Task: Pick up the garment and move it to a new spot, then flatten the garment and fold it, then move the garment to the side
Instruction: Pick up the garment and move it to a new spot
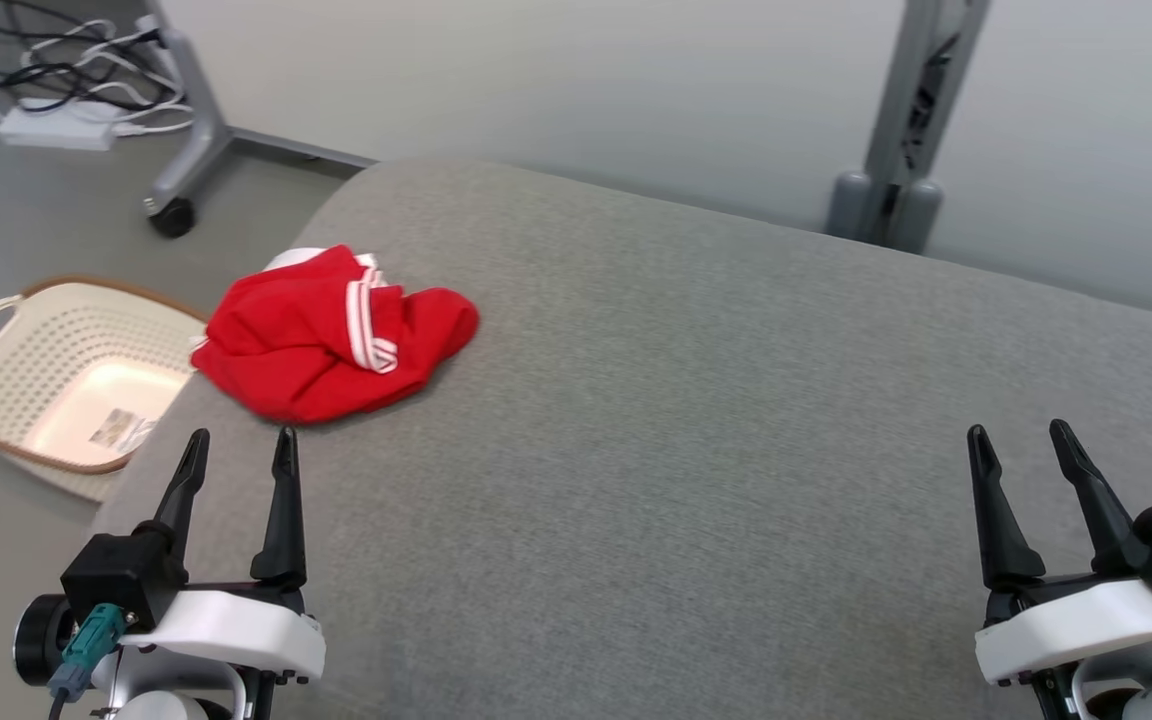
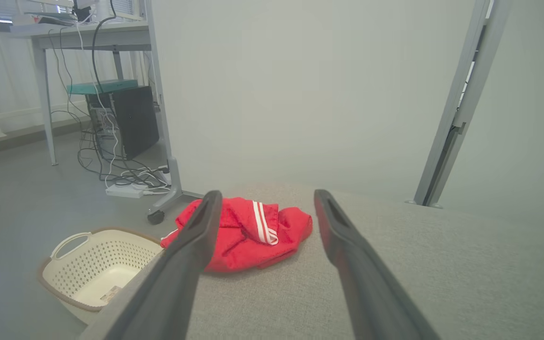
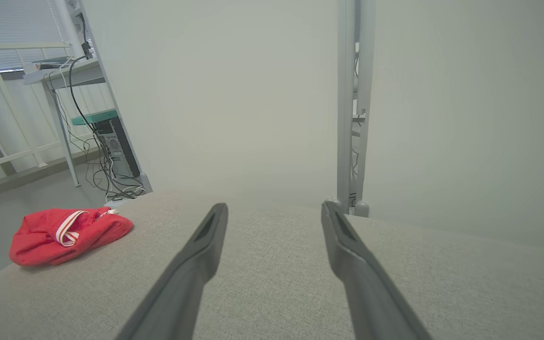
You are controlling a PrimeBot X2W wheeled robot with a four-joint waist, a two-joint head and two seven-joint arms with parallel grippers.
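The grey cloth-covered worktop (image 1: 696, 420) is bare but for its far left corner. A cream laundry basket (image 1: 66, 300) stands on the floor just beside that corner. There a crumpled red garment (image 1: 326, 335) with white stripes lies at the very edge, not yet picked up. The left end effector (image 1: 242, 434) hovers near it, released and grasping nothing, its fingers pointing almost straight at the heap. The right end effector (image 1: 1017, 428), likewise released, is well apart. The pickup looks best done by the left arm: pinch a raised fold from above, not from the side, lest the cloth slide off towards the basket. Then lift clear before carrying it towards the middle.
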